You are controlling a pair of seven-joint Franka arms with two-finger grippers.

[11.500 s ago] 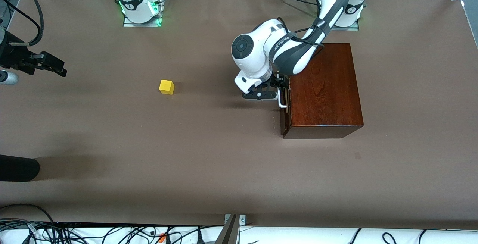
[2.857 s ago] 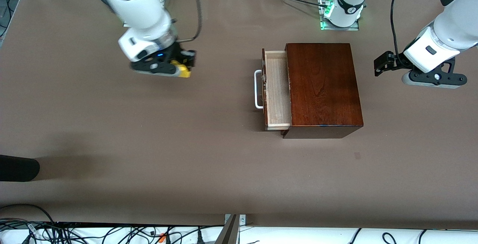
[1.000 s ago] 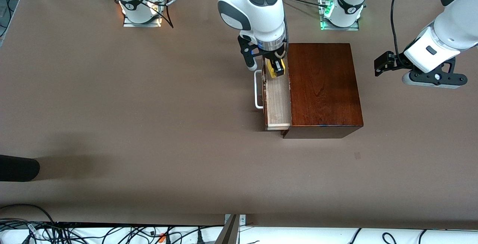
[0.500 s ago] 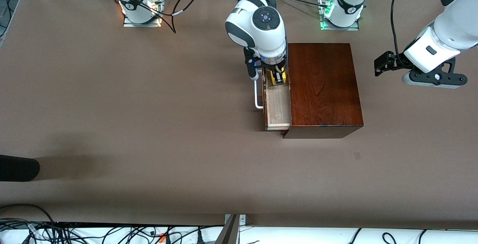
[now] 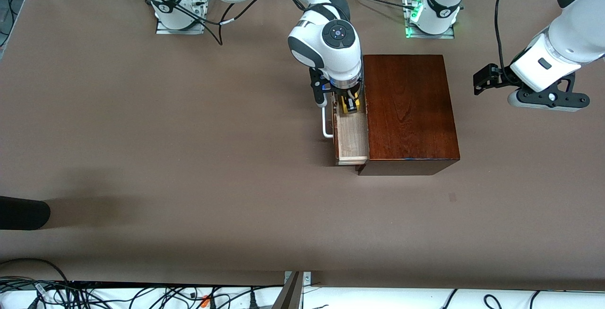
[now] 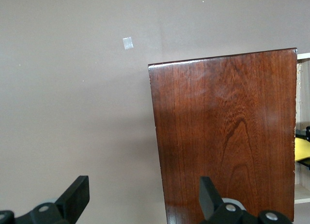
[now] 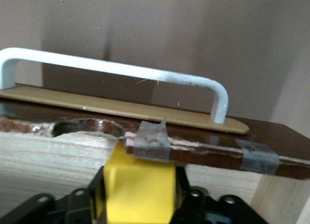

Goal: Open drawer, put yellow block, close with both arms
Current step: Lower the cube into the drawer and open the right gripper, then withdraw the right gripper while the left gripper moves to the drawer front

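The drawer (image 5: 352, 139) stands pulled out of the dark wooden box (image 5: 409, 110), toward the right arm's end of the table, with its white handle (image 5: 325, 124) on the front. My right gripper (image 5: 350, 103) reaches down into the drawer's end farther from the front camera. It is opening around the yellow block (image 5: 344, 106), low inside the tray. In the right wrist view the block (image 7: 138, 190) fills the gap between the fingers, close to the taped drawer front (image 7: 203, 146) and handle (image 7: 116, 69). My left gripper (image 5: 481, 82) waits open over the table beside the box (image 6: 227, 136).
A dark rounded object (image 5: 23, 212) pokes in at the table's edge at the right arm's end, nearer the front camera. A small pale mark (image 5: 452, 197) lies on the brown table nearer the camera than the box. Cables run along the front edge.
The right arm picked up the yellow block, carried it over the open drawer and has lowered it into the tray. The left arm has moved up and away from the drawer handle.
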